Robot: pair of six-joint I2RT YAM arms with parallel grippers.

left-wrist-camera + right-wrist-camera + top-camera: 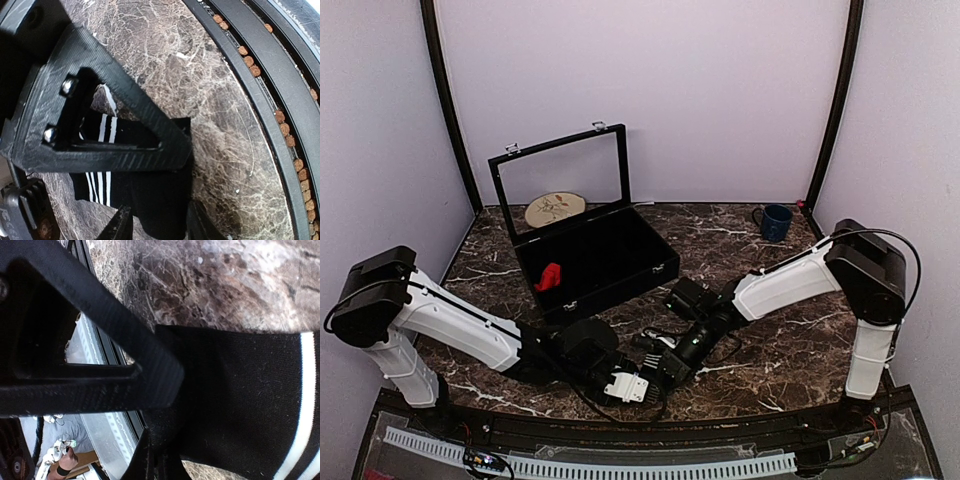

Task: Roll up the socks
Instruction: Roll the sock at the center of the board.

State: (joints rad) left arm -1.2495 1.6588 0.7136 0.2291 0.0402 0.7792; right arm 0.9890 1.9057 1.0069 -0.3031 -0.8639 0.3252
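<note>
Rolling looks barely begun. The black sock [240, 400] lies flat at 6 o'clock on the surface [770, 330]. The right pincer [672, 368] is clamped on its edge. The left pincer [612, 375] straddles it, but I cannot tell whether it grips. Next, that edge needs turning over snugly. The red sock [549, 276] sits in the case [620, 262] at 11 o'clock.

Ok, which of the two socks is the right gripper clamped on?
The black sock with white stripes, pinched by the right gripper at the near edge of the table. The red one lies apart in the open black case.
</note>
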